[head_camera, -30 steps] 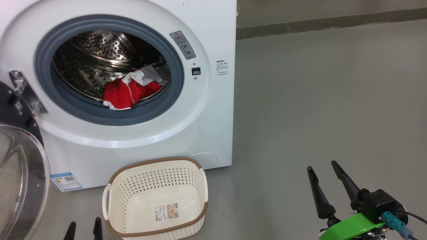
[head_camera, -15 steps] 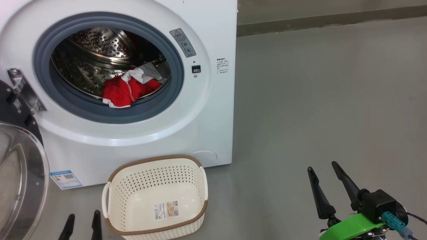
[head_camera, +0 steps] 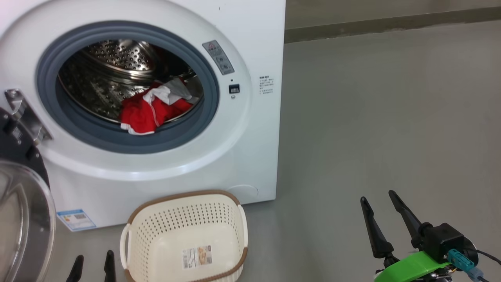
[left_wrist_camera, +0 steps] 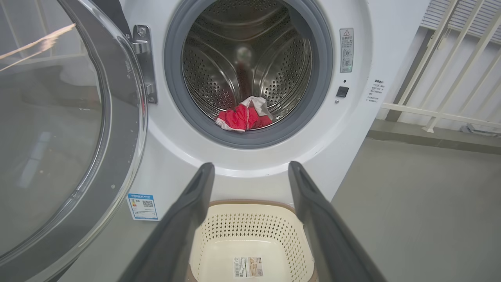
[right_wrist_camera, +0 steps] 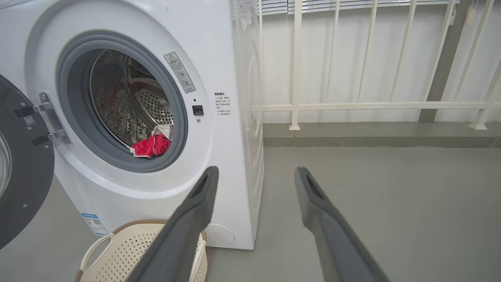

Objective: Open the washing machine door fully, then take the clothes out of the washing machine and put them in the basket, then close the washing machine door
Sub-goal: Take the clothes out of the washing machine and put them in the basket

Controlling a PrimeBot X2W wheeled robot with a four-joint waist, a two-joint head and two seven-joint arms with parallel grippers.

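The white washing machine (head_camera: pixel 250 129) (left_wrist_camera: pixel 352 129) (right_wrist_camera: pixel 227 156) stands with its door (head_camera: pixel 21 219) (left_wrist_camera: pixel 58 129) (right_wrist_camera: pixel 23 172) swung wide to the left. Red clothes with a white and grey piece (head_camera: pixel 150 109) (left_wrist_camera: pixel 244 116) (right_wrist_camera: pixel 152 144) lie at the front of the steel drum. The cream basket (head_camera: pixel 164 231) (left_wrist_camera: pixel 250 231) (right_wrist_camera: pixel 121 250) sits on the floor below the opening, with nothing in it but a sticker. My left gripper (head_camera: pixel 92 260) (left_wrist_camera: pixel 250 170) is open, low beside the basket. My right gripper (head_camera: pixel 377 197) (right_wrist_camera: pixel 254 174) is open over bare floor to the right.
Grey floor (head_camera: pixel 372 117) stretches to the right of the machine. A white railing (right_wrist_camera: pixel 352 105) and a low kerb (head_camera: pixel 391 25) run along the back wall. A blue energy label (head_camera: pixel 76 219) is stuck low on the machine's front.
The head view has shifted slightly, so machine and basket sit a little lower and further right in it. Both grippers stay open and hold nothing.
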